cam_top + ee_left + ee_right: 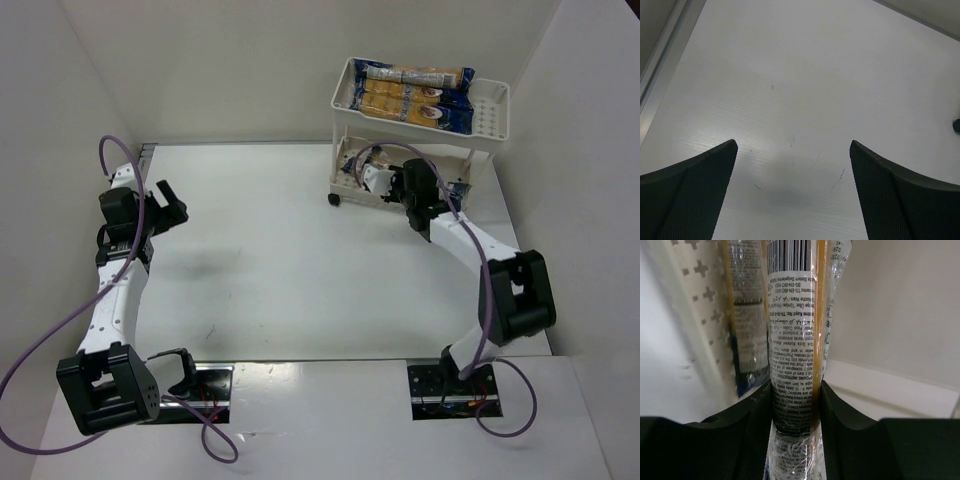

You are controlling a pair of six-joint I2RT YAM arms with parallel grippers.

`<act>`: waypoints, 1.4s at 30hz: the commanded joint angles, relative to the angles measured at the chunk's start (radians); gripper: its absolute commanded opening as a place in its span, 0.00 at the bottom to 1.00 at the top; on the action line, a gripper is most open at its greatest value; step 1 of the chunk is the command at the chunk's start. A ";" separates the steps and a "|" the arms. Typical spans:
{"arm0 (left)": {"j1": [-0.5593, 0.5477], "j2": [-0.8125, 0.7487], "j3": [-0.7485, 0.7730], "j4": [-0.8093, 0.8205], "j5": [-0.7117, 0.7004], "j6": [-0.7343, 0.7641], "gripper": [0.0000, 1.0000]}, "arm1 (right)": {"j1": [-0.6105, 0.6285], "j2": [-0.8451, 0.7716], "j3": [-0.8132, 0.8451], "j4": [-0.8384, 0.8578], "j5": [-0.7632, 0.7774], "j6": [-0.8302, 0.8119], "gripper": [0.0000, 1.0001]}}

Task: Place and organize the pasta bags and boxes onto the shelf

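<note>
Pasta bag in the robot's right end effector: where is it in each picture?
Top external: pasta bag right of centre, by the lower tier of the shelf, mostly hidden by the right end effector.
Left wrist: not in it.
Right wrist: centre, upright, pinched by the end effector.
Shared landmark: the shelf's perforated wall, in top and right wrist views.

Pasta bag [792, 340], seen close up, with small black print running sideways on its clear wrap. A barcode sits at the top. Readable below it are "TS-EN-ISO 9001", "BS-EN-ISO 9001", "Kayıt No: TR-06-K" and "COOKING INSTRUCTIONS". The digits "026" sit near its upper right edge. Print on a second bag [746, 325] is too blurred to read. Labels on the bags [415, 92] on the shelf [492, 120] are too small.
</note>
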 commanded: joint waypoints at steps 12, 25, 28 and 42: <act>0.007 -0.024 0.032 0.035 0.009 -0.002 1.00 | -0.052 0.352 0.305 0.377 -0.039 -0.165 0.39; 0.007 -0.024 0.023 0.044 0.018 0.007 1.00 | 0.005 0.144 0.140 0.279 -0.029 -0.050 0.76; 0.007 -0.024 0.013 0.044 0.027 -0.002 1.00 | 0.060 0.022 0.059 0.170 -0.060 -0.003 0.77; 0.007 -0.197 -0.124 0.062 0.057 -0.056 1.00 | 0.359 -0.548 -0.023 -0.285 0.081 0.606 0.95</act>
